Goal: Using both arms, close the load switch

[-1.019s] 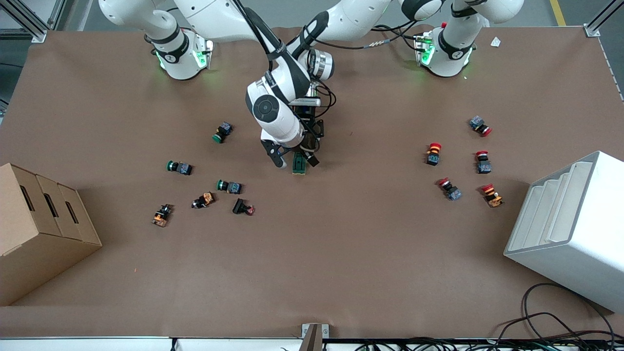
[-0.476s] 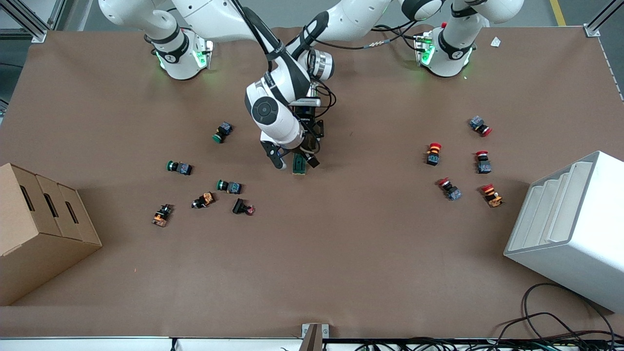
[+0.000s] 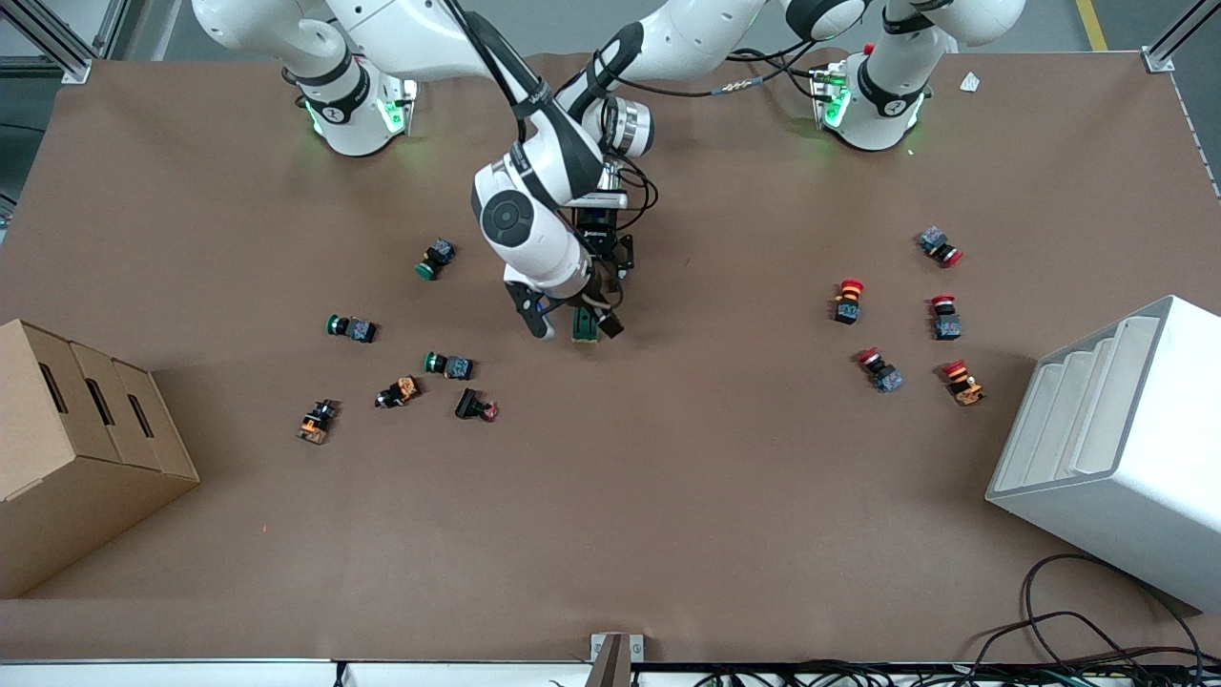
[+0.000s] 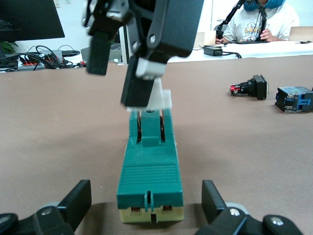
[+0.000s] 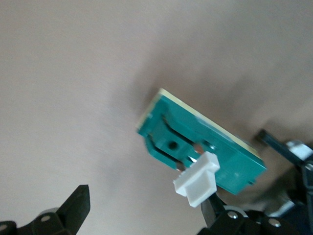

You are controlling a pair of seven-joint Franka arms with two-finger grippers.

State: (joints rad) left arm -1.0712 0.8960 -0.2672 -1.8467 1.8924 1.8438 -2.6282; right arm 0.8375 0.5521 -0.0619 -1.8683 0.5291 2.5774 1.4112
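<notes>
The dark green load switch (image 3: 585,325) lies flat on the table near its middle. In the left wrist view the switch (image 4: 150,178) lies between the open fingers of my left gripper (image 4: 146,205), which stand apart from its sides. Its white lever tab (image 4: 160,99) sticks up at the end away from that camera. My right gripper (image 4: 118,68) hangs open over that end, with one finger (image 4: 139,88) against the tab. The right wrist view shows the switch (image 5: 195,139), the tab (image 5: 198,180) and the open right gripper (image 5: 146,210). In the front view the right arm's wrist (image 3: 520,224) hides most of both grippers.
Green-capped and orange push-buttons (image 3: 448,364) lie scattered toward the right arm's end, red-capped ones (image 3: 879,370) toward the left arm's end. A cardboard box (image 3: 76,448) and a white bin (image 3: 1116,448) stand at the two table ends.
The right arm's wrist has shifted slightly toward the right arm's end and its gripper has moved a little by the lever. The switch has stayed in place.
</notes>
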